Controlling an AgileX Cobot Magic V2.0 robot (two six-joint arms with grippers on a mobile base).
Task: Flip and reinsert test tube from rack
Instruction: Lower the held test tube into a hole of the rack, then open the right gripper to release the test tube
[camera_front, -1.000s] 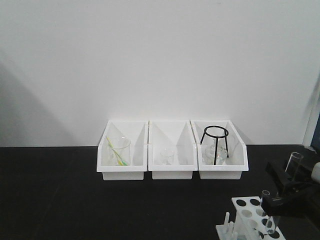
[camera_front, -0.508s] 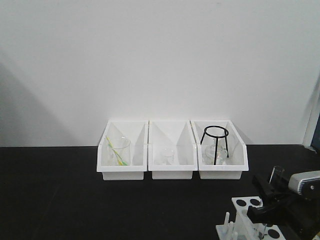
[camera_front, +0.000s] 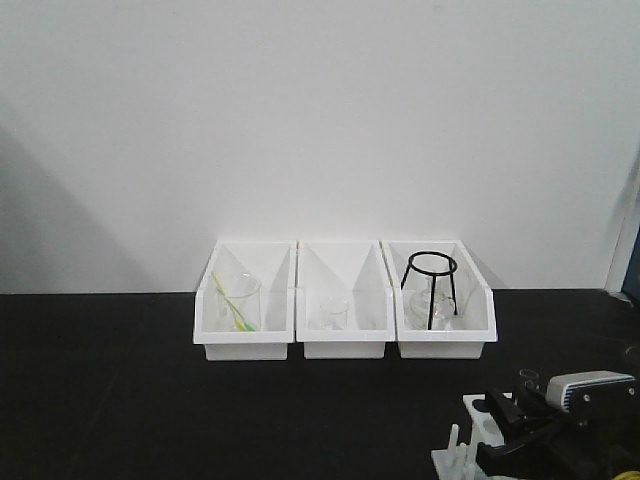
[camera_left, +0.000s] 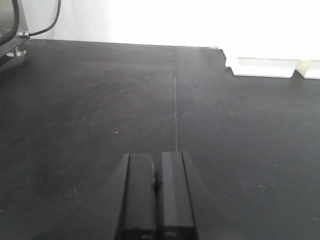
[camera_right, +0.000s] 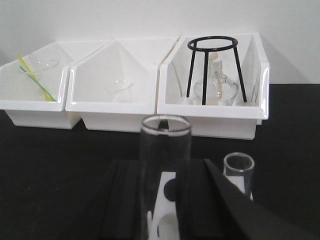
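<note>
The right wrist view and the front view show the right claw (camera_right: 165, 200) clamping the test tube (camera_right: 165, 165) over the rack (camera_right: 167, 210).

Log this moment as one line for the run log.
right gripper: shut on test tube, upright, open end up, over rack | left gripper: shut, holding nothing, above the table

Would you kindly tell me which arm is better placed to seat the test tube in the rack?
The right. Its tool already grips the test tube upright over the rack. The left tool is shut, empty, over bare table.
</note>
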